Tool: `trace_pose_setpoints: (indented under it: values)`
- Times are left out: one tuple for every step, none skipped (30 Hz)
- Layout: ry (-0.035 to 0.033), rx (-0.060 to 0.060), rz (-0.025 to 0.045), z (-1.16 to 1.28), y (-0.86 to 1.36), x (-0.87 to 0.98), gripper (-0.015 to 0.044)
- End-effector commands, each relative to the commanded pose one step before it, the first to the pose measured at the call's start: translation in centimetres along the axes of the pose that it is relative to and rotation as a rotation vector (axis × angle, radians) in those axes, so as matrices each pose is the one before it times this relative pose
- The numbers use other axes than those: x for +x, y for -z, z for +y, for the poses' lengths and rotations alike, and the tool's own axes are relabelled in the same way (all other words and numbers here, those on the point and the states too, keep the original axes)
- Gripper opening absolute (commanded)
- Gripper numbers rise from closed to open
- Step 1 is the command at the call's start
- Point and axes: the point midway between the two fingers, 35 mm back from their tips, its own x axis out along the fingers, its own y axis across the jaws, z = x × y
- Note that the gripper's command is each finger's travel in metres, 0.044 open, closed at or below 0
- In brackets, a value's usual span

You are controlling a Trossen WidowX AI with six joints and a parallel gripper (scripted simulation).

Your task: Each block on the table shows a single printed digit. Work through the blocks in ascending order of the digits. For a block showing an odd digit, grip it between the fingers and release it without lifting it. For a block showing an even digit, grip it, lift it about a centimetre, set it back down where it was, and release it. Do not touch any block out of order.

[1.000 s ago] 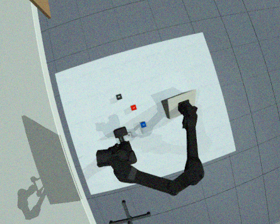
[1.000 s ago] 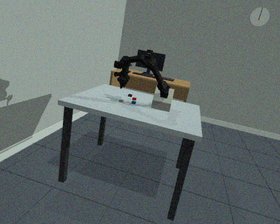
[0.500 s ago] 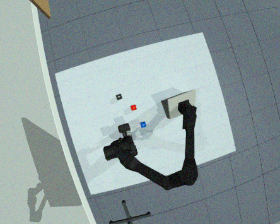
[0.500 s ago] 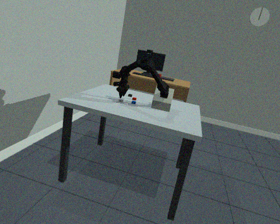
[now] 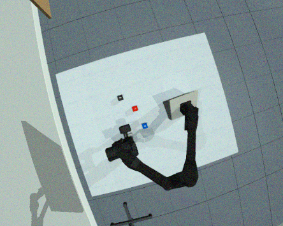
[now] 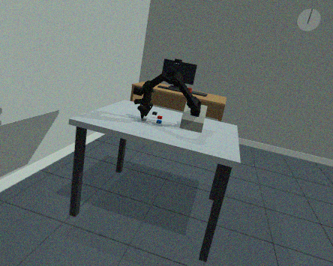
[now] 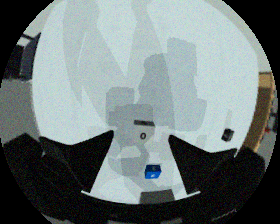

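A white block point(image 7: 143, 130) has a ring-shaped digit, like a 0, on top and a dark strip at its far side. My gripper point(image 5: 127, 135) point(image 6: 142, 118) point(image 7: 142, 134) is open, its fingertips low over the table on either side of this block in the wrist view, with gaps; their exact height is unclear. A blue block point(image 5: 145, 125) point(image 6: 159, 121) point(image 7: 153, 171) sits close by. A red block point(image 5: 134, 108) point(image 6: 160, 117) is farther off, not visible in the wrist view. A dark block point(image 5: 120, 97) point(image 6: 154, 113) point(image 7: 228, 134) is farthest. Those three digits are unreadable.
The arm stands on a pale box-shaped base point(image 5: 176, 106) point(image 6: 192, 125) on the white table point(image 5: 181, 60) point(image 6: 112, 112), right of the blocks in the top and exterior views. Arm shadows fall around the blocks. A wall point(image 5: 13, 89) runs along the table's left side.
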Motion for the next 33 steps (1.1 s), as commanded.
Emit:
trace_pose_setpoints:
  values:
    - [-0.00364, 0.0161, 0.01337, -0.257, 0.405, 1.008, 0.04]
    - [-0.00013, 0.0, 0.00002, 0.003, 0.007, 0.164, 0.04]
    - [-0.00014, 0.0, 0.00002, 0.003, 0.008, 0.163, 0.04]
    - [-0.00015, 0.0, 0.00002, 0.003, 0.009, 0.163, 0.04]
    - [-0.00013, 0.0, 0.00002, 0.003, 0.008, 0.136, 0.04]
    - [-0.00008, 0.0, 0.00001, 0.002, 0.005, 0.081, 0.04]
    - [-0.00003, 0.0, 0.0, 0.001, 0.002, 0.027, 0.04]
    - [0.0, 0.0, 0.0, 0.0, 0.0, 0.0, 0.04]
    - [0.0, 0.0, 0.0, 0.0, 0.0, 0.0, 0.0374]
    - [0.0, 0.0, 0.0, 0.0, 0.0, 0.0, 0.0348]
    - [0.0, 0.0, 0.0, 0.0, 0.0, 0.0, 0.0321]
    - [0.0, 0.0, 0.0, 0.0, 0.0, 0.0, 0.0295]
    - [0.0, 0.0, 0.0, 0.0, 0.0, 0.0, 0.0269]
    - [0.0, 0.0, 0.0, 0.0, 0.0, 0.0, 0.0242]
    - [0.0, 0.0, 0.0, 0.0, 0.0, 0.0, 0.0216]
    - [0.0, 0.0, 0.0, 0.0, 0.0, 0.0, 0.019]
    - [0.0, 0.0, 0.0, 0.0, 0.0, 0.0, 0.0164]
    - [0.0, 0.0, 0.0, 0.0, 0.0, 0.0, 0.0138]
    - [0.0, 0.0, 0.0, 0.0, 0.0, 0.0, 0.012]
    - [0.0, 0.0, 0.0, 0.0, 0.0, 0.0, 0.012]
    - [0.0, 0.0, 0.0, 0.0, 0.0, 0.0, 0.012]
    - [0.0, 0.0, 0.0, 0.0, 0.0, 0.0, 0.012]
    - [0.0, 0.0, 0.0, 0.0, 0.0, 0.0, 0.012]
    - [0.0, 0.0, 0.0, 0.0, 0.0, 0.0, 0.012]
    - [0.0, 0.0, 0.0, 0.0, 0.0, 0.0, 0.012]
    - [0.0, 0.0, 0.0, 0.0, 0.0, 0.0, 0.012]
    - [0.0, 0.0, 0.0, 0.0, 0.0, 0.0, 0.012]
    - [0.0, 0.0, 0.0, 0.0, 0.0, 0.0, 0.012]
    - [0.0, 0.0, 0.0, 0.0, 0.0, 0.0, 0.012]
    - [0.0, 0.0, 0.0, 0.0, 0.0, 0.0, 0.012]
    - [0.0, 0.0, 0.0, 0.0, 0.0, 0.0, 0.012]
    - [0.0, 0.0, 0.0, 0.0, 0.0, 0.0, 0.012]
    - [0.0, 0.0, 0.0, 0.0, 0.0, 0.0, 0.012]
